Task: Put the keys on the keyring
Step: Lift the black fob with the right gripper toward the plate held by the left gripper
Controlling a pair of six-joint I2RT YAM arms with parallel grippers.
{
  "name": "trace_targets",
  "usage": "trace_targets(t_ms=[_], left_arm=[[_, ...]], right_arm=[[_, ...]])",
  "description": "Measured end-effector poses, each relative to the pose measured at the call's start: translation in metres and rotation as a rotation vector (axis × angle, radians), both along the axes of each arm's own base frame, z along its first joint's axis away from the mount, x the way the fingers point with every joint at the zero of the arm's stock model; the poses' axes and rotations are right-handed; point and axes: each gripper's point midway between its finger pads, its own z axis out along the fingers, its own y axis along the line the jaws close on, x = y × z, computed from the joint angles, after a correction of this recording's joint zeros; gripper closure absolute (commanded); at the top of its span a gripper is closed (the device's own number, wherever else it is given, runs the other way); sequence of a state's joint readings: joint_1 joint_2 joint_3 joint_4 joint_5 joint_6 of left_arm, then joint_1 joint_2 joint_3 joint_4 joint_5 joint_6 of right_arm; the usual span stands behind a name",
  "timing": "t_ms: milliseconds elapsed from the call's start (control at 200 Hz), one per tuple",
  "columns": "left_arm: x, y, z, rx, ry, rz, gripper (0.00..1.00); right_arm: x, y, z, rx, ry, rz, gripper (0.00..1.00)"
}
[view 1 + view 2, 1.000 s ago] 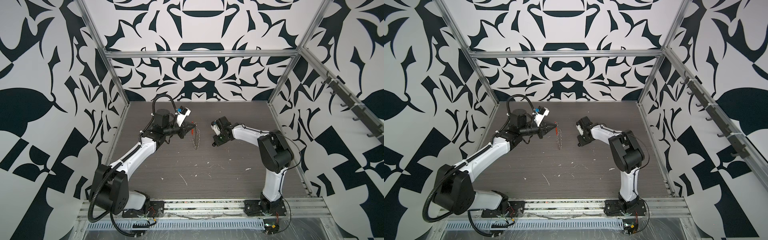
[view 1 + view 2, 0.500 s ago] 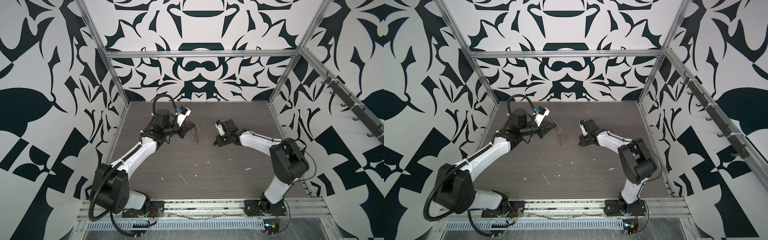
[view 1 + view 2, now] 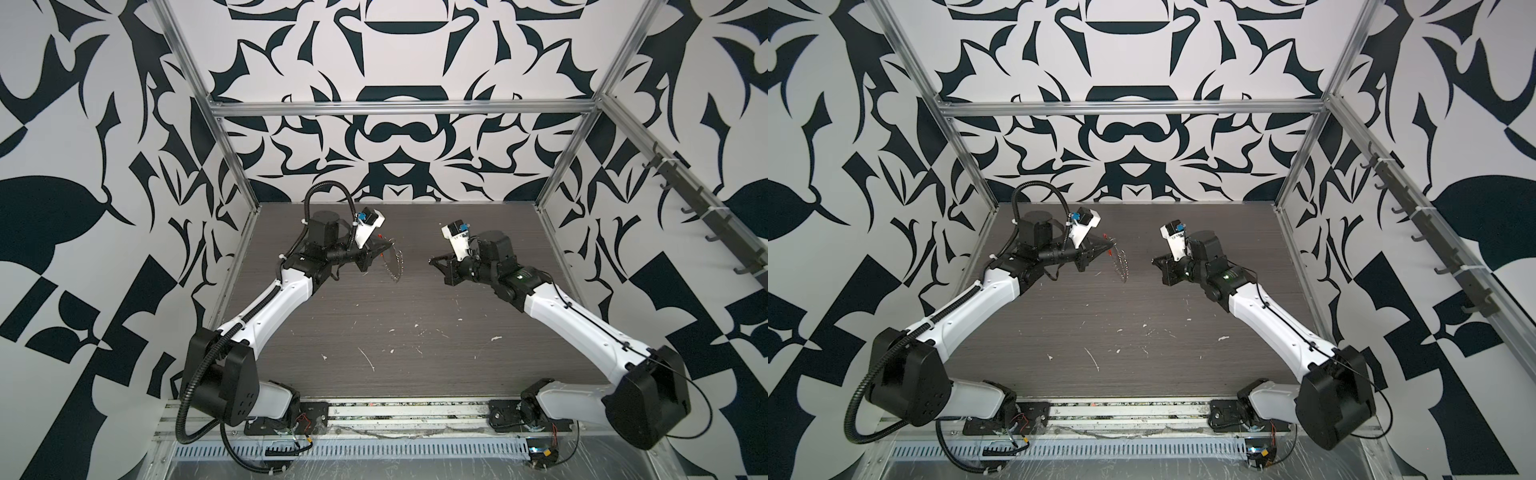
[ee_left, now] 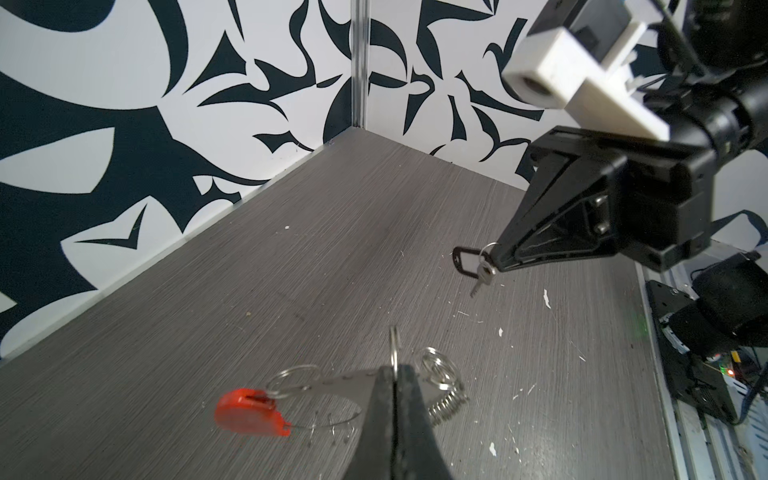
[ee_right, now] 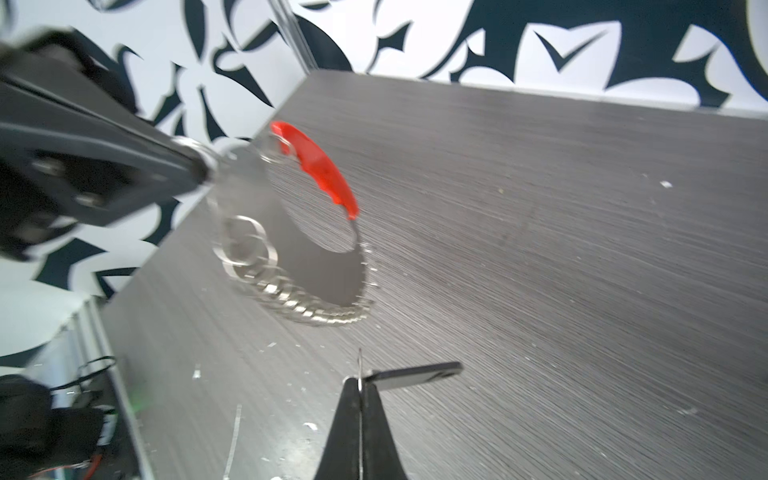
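the right arm's elbow has swung low toward the bench's [image 3: 374, 324] right edge, and the right gripper [image 4: 496, 259] has risen well up, still pinched tight on the keys [image 4: 482, 274]. the left gripper [image 4: 395, 370] stays clamped on the keyring [image 4: 394, 345], with the chain [image 4: 444, 403] and orange-red tag [image 4: 249, 415] dangling near the back edge. they face each other, still apart, so i'd say threading hasn't begun.

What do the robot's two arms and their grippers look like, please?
The left arm and right arm have white link shells and black joint housings. A black corrugated hose loops along the left arm; a thin black cable follows the right. White camera mounts with blue connectors sit at the wrists. The left gripper and right gripper are black, with fingers tapering to points.
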State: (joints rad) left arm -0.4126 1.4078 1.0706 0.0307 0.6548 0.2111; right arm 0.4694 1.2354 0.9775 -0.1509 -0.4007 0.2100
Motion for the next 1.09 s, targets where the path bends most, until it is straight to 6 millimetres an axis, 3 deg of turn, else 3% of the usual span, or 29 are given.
trace_targets(t_ms=[330, 640, 930, 1095], left_arm=[[-0.02, -0.009, -0.001, -0.006, -0.052, -0.107, 1.0], [-0.026, -0.018, 0.006, -0.055, -0.062, -0.184, 1.0], [-0.023, -0.033, -0.006, -0.046, -0.035, -0.22, 1.0], [-0.021, -0.04, -0.003, -0.045, -0.056, -0.221, 1.0]], right_arm=[[-0.006, 0.006, 0.015, 0.083, 0.063, 0.004, 1.0], [-0.014, 0.025, 0.052, 0.144, 0.057, 0.126, 1.0], [-0.013, 0.03, 0.06, 0.119, 0.054, 0.168, 1.0], [-0.007, 0.033, 0.058, 0.094, 0.055, 0.181, 1.0]])
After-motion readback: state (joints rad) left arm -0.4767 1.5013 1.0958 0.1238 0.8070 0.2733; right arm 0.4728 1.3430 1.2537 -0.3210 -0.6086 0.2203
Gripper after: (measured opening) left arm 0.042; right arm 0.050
